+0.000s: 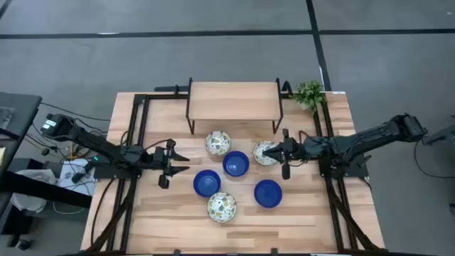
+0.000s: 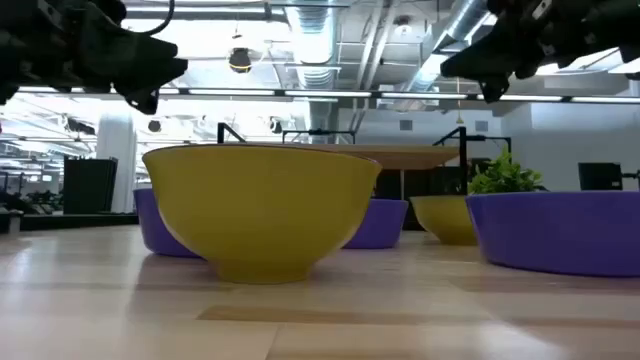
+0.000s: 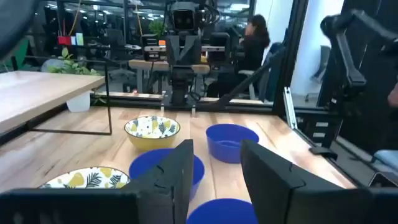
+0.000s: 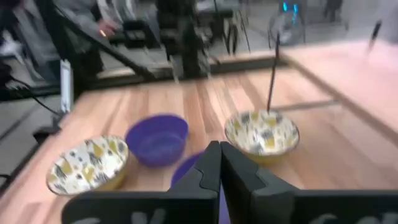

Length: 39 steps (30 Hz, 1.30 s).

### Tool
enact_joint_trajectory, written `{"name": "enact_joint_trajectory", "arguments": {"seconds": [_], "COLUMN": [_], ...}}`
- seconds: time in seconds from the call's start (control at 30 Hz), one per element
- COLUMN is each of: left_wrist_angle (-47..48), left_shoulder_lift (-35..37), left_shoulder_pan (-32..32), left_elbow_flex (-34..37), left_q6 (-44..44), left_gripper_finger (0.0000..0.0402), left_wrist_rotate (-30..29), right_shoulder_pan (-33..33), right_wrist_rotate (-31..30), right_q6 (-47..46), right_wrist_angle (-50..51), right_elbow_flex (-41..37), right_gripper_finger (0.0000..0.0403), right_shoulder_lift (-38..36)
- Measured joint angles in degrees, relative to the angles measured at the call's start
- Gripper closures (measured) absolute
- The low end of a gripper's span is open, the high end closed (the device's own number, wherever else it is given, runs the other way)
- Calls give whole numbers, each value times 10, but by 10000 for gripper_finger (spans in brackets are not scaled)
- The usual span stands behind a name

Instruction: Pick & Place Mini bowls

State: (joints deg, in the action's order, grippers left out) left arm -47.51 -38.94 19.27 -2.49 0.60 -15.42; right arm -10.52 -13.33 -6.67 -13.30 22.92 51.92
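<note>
Six mini bowls stand upright on their bases mid-table. Three are blue [image 1: 236, 164] [image 1: 207, 183] [image 1: 268, 193]. Three are patterned inside and yellow outside [image 1: 218, 143] [image 1: 266, 152] [image 1: 222, 207]. My left gripper [image 1: 181, 164] hangs open to the left of the group, raised above the table; its fingers [image 3: 180, 168] point toward the nearest blue bowl [image 3: 221, 210] with nothing between them. My right gripper [image 1: 279, 152] is shut [image 4: 219, 155] and hovers over the right-hand patterned bowl, well above the bowl rims in the low view [image 2: 500, 50].
A wooden riser [image 1: 234, 99] on black legs stands at the table's far side, with a small green plant [image 1: 309, 92] to its right. Black frame rails [image 1: 135, 135] run along both table sides. A person [image 3: 252, 37] sits in the room beyond.
</note>
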Motion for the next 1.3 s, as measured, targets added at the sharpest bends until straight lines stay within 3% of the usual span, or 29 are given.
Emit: {"name": "enact_joint_trajectory", "arguments": {"seconds": [0.33, 0.53, 1.03, 1.3], "left_wrist_angle": [158, 212, 222, 223], "left_shoulder_lift": [-61, -97, -147, -188], "left_shoulder_pan": [-1, -14, -66, -68], "left_elbow_flex": [-109, -137, -161, -180], "left_q6": [-84, -98, -1, -13], "left_gripper_finger": [270, 270, 270, 270], "left_wrist_rotate": [0, -48, -20, -19], "right_shoulder_pan": [-3, -4, -3, -7], "right_wrist_rotate": [-6, -20, -68, -61], "right_q6": [-9, -41, -84, -109], "right_wrist_angle": [43, 51, 93, 102], "right_elbow_flex": [29, 30, 30, 30], "right_gripper_finger": [403, 403, 403, 399], "right_shoulder_lift": [48, 48, 48, 51]}}
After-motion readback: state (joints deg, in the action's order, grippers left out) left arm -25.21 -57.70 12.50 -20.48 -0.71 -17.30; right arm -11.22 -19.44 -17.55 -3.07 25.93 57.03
